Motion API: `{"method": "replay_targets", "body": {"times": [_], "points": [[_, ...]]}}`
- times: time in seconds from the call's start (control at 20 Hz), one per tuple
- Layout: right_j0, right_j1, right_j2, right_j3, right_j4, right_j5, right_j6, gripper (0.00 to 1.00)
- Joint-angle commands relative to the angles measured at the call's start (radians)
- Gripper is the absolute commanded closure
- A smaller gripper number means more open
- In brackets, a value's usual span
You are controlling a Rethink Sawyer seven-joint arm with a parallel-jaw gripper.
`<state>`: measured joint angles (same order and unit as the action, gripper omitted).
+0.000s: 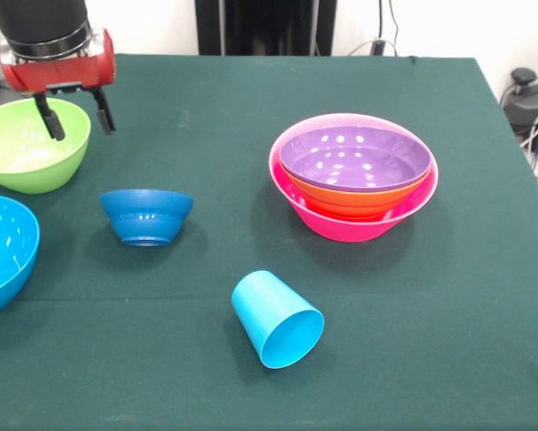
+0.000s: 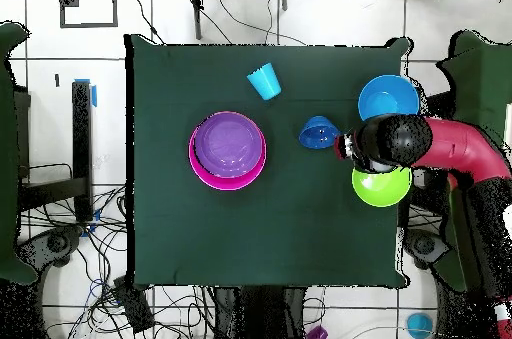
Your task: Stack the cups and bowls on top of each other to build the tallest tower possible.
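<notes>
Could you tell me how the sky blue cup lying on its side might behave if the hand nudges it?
The sky blue cup lies on its side, so it would probably roll, curving because it tapers. It looks like thin plastic, likely light and easily knocked away.

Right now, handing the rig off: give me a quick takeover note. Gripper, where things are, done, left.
Gripper: open, empty, hanging over the gap between the dark blue bowl and the lime green and sky blue bowls.
Tower: pink bowl as base, orange bowl in it, purple bowl on top. Three nested, done.
Loose: lime green bowl; large sky blue bowl beside it, partly off frame; small dark blue bowl tipped on its side between them and the tower; sky blue cup lying on its side, mouth toward the front camera.
Left: add lime green, sky blue and dark blue bowls, then right the cup and top the tower.
</notes>
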<state>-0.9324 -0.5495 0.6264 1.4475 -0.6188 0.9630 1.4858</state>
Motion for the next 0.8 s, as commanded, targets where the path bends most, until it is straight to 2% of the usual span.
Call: {"method": "replay_targets", "body": {"times": [0.05, 0.8], "points": [[-0.008, 0.044, -0.005, -0.01, -0.135, 0.004, -0.335, 0.0], [-0.027, 0.04, 0.009, 0.056, -0.187, -0.057, -0.258, 0.0]]}}
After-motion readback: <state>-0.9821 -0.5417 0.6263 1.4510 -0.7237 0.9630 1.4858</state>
